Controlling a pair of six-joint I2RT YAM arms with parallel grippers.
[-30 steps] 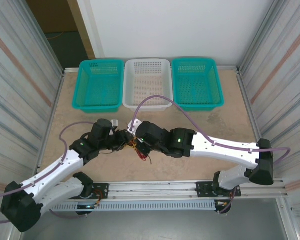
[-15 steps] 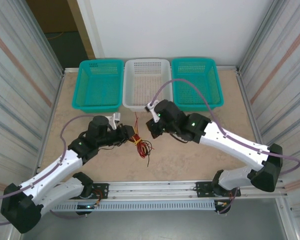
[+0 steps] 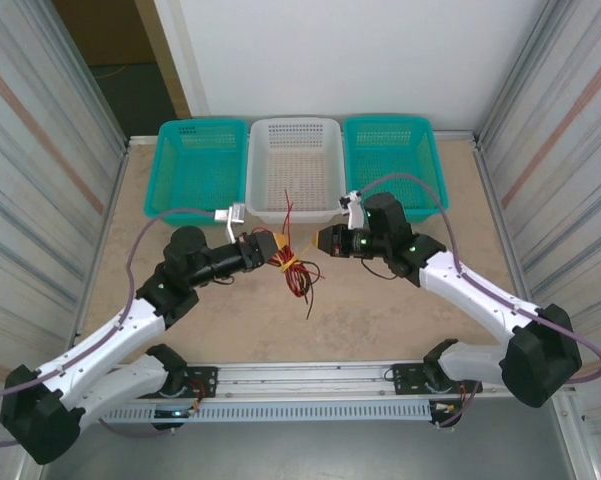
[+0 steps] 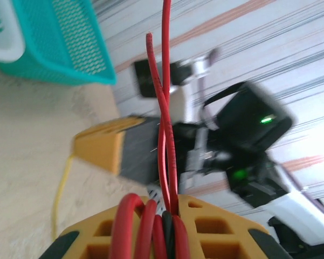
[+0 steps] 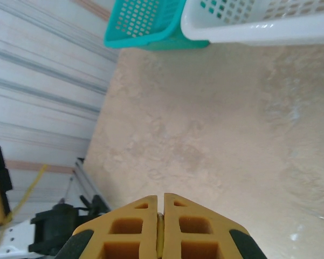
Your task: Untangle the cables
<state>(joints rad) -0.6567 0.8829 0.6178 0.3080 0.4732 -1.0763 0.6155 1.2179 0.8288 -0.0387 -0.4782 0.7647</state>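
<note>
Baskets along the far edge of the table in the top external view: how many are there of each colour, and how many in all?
Teal baskets: 2
White basket: 1
Total: 3

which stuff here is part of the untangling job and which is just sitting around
Job: the cables; left gripper, shut on them; right gripper, shut on the yellow one.
Lying about: left teal basket; white basket; right teal basket.
</note>
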